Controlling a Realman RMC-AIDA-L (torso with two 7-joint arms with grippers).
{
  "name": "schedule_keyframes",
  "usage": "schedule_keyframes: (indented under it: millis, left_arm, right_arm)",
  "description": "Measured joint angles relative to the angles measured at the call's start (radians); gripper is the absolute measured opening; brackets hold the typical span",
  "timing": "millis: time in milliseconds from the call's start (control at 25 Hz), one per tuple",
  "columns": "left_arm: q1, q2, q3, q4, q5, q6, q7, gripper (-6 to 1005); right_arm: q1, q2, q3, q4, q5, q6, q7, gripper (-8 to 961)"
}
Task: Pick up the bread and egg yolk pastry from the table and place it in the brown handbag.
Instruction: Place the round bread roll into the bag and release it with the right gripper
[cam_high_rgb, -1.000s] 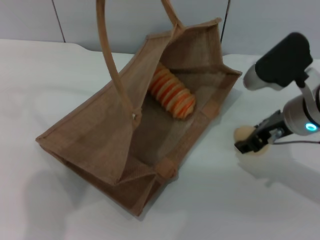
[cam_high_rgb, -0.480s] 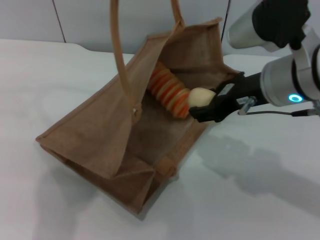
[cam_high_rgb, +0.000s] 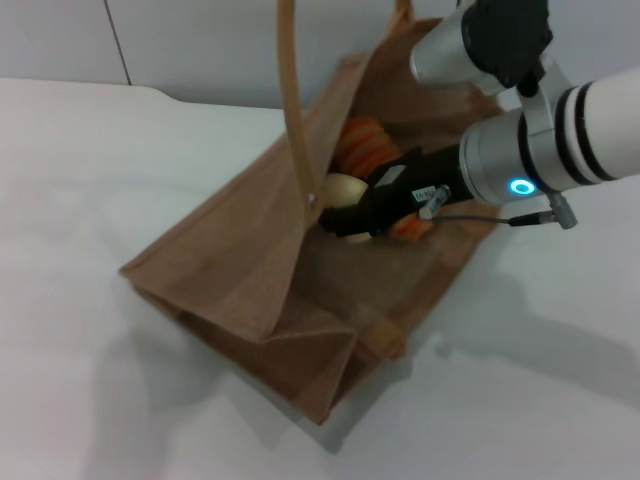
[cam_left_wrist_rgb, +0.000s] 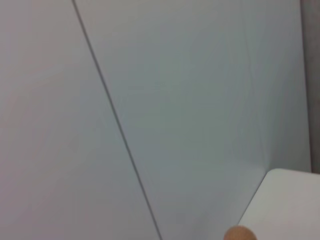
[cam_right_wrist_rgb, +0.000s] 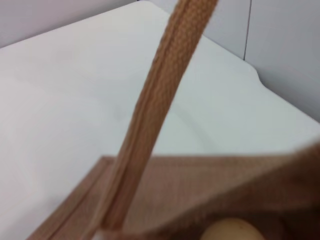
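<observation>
Egg yolk pastry (cam_high_rgb: 341, 189) grasped by right claw (cam_high_rgb: 345, 222) inside brown handbag (cam_high_rgb: 250, 270), bread (cam_high_rgb: 368, 146) half hidden.

Beyond my reach a white table (cam_high_rgb: 120, 160) spreads; behind it, a pale grey panelled wall (cam_high_rgb: 200, 45) with a dark seam.

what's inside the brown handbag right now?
Inside the brown handbag: the striped bread, partly covered by the right pincer, which reaches in, shut on the egg yolk pastry. The bag floor beneath them is hidden.
</observation>
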Motion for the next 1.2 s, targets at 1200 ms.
schedule_keyframes:
  millis: [1200]
  left_arm:
    - [0.014,-0.002,0.009,-0.004,-0.016,0.038,0.008,121]
  right_arm:
    - [0.104,-0.004,0.024,0.251,0.148,-0.068,-0.127,842]
